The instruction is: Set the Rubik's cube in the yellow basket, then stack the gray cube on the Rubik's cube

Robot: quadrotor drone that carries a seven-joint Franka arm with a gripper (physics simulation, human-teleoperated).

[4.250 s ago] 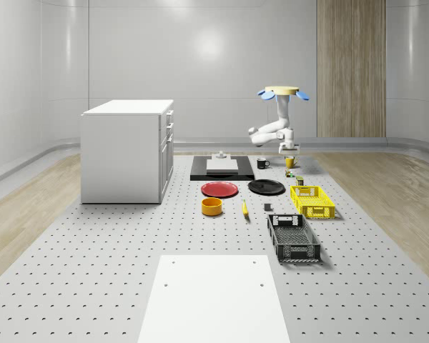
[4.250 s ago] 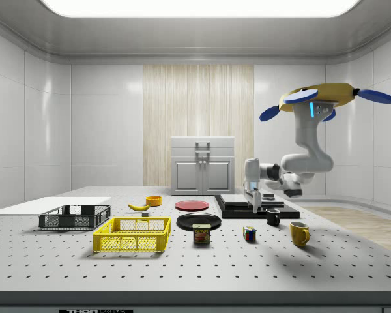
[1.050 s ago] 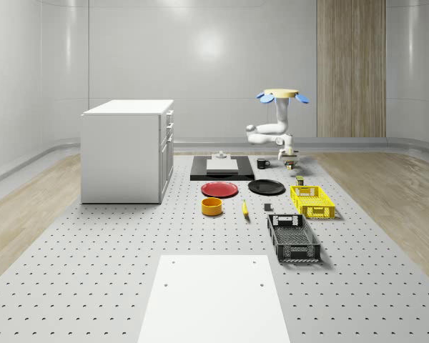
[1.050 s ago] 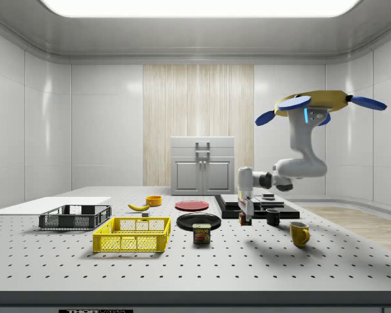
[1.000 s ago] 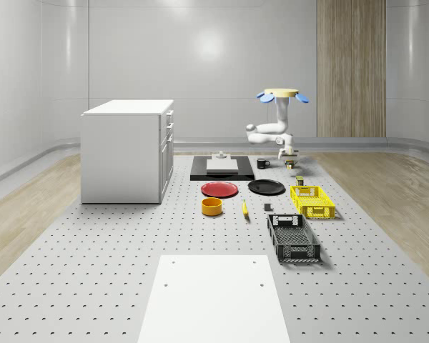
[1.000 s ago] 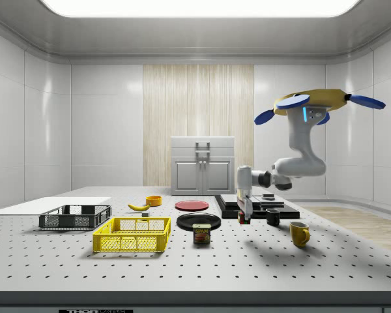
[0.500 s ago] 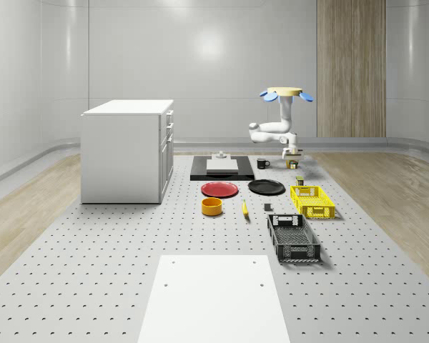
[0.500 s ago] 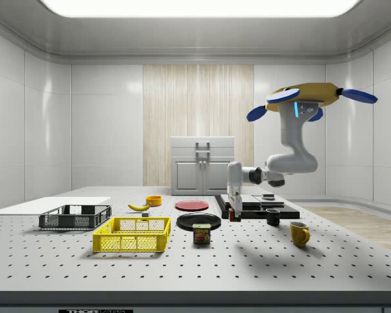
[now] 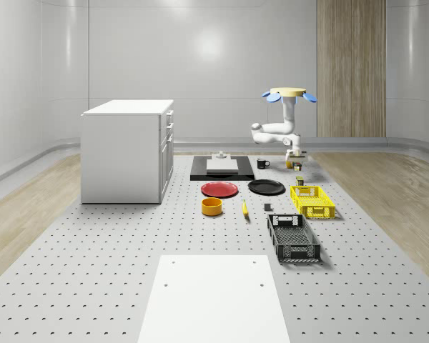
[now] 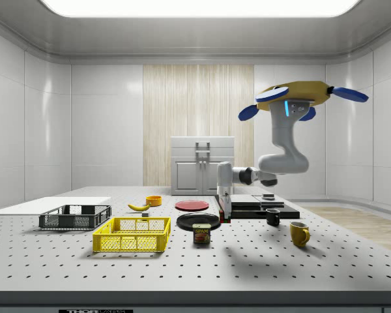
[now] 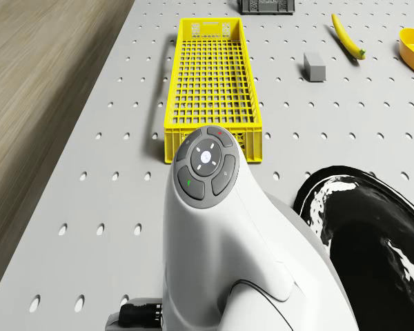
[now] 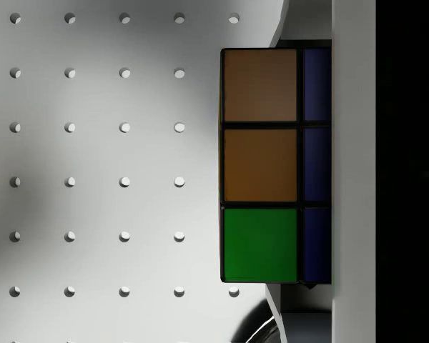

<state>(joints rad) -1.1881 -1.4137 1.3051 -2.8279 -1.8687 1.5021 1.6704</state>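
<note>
- Black mesh crate [image 10: 75, 217]: plastic, oblong, past the far end of the yellow basket, at the side view's left.
- Yellow mesh basket [image 10: 131, 242]: plastic, oblong, open-topped, on the perforated grey table [image 10: 182, 267]. It is the landmark for this list, and nothing lies in it yet.
- Yellow banana [image 10: 139, 207] and orange bowl [image 10: 154, 200]: behind the basket in the side view, well apart from it.
- Small gray cube [image 11: 315, 67]: on the table beside the basket's long wall, apart from it, untouched.
- Red plate [image 10: 191, 205] and glossy black plate [image 10: 198, 222]: to the right of the basket, the black one nearer.
- Labelled food can [image 10: 201, 233]: upright, just right of the basket's short end.
- Two-finger gripper [image 10: 224, 215]: pointing down, clear of the table, right of the basket and short of its near end, by the black plate. The claw is clamped on the cube.
- Multicoloured Rubik's cube [image 12: 261, 164]: held in the claw above the table, orange and green squares facing the wrist camera. It is probably light, rigid plastic with slick faces, and its layers may twist. The best hold is likely flat on two opposite faces, centred.
- Black mug [image 10: 272, 217] and yellow mug [image 10: 299, 233]: farther right of the basket.
- Yellow quadrotor drone [image 10: 293, 94]: hovering high above the mugs' end of the table, well right of the basket.
</note>
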